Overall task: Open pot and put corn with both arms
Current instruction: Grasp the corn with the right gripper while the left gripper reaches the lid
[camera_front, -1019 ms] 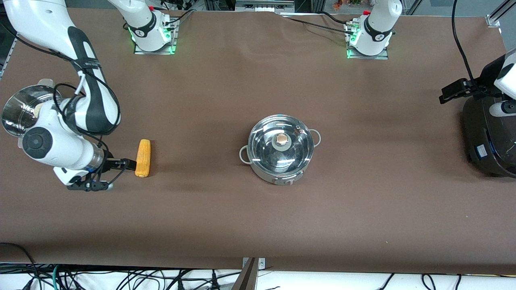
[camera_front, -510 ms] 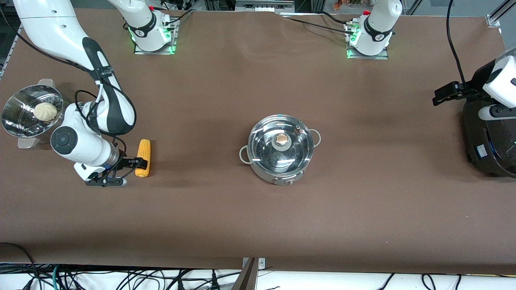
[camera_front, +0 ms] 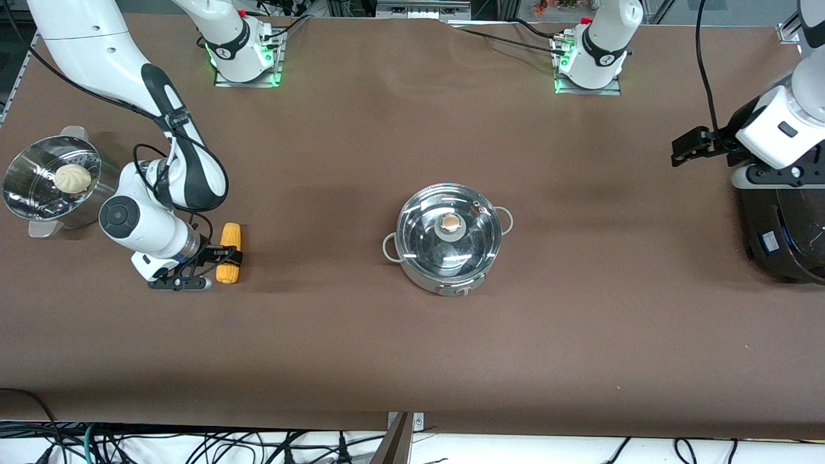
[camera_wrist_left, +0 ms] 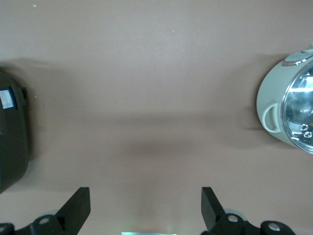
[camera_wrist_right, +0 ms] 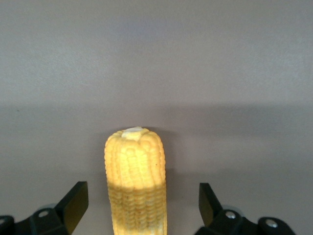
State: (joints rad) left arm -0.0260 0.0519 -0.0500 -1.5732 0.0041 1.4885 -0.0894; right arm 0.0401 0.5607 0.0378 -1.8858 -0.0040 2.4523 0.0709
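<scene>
I have the right gripper (camera_front: 222, 256) down low at the corn (camera_front: 228, 253), which lies on the brown bench (camera_front: 361, 341) toward the right arm's end. In the right wrist view the cob (camera_wrist_right: 135, 181) runs straight up the gap with the jaws spread wide, a finger (camera_wrist_right: 73, 203) on either side and clear space between each and the kernels, so I am around it and not gripping.

Just beside that arm, closer to the bench edge, stands a steel steamer basket (camera_front: 26, 187) with a white bun (camera_front: 73, 177) in it.

The pot (camera_front: 449, 240) sits mid-bench with its glass lid (camera_front: 474, 248) on and the tan knob (camera_front: 451, 223) uncovered; I see nothing lying between it and the corn.

My left gripper (camera_front: 684, 147) hangs over the bench at the left arm's end, next to the large black cooker (camera_front: 776, 232), jaws wide. Its wrist view shows the cooker (camera_wrist_left: 11, 142) at one edge, the pot (camera_wrist_left: 286, 115) at another, and bare bench between.
</scene>
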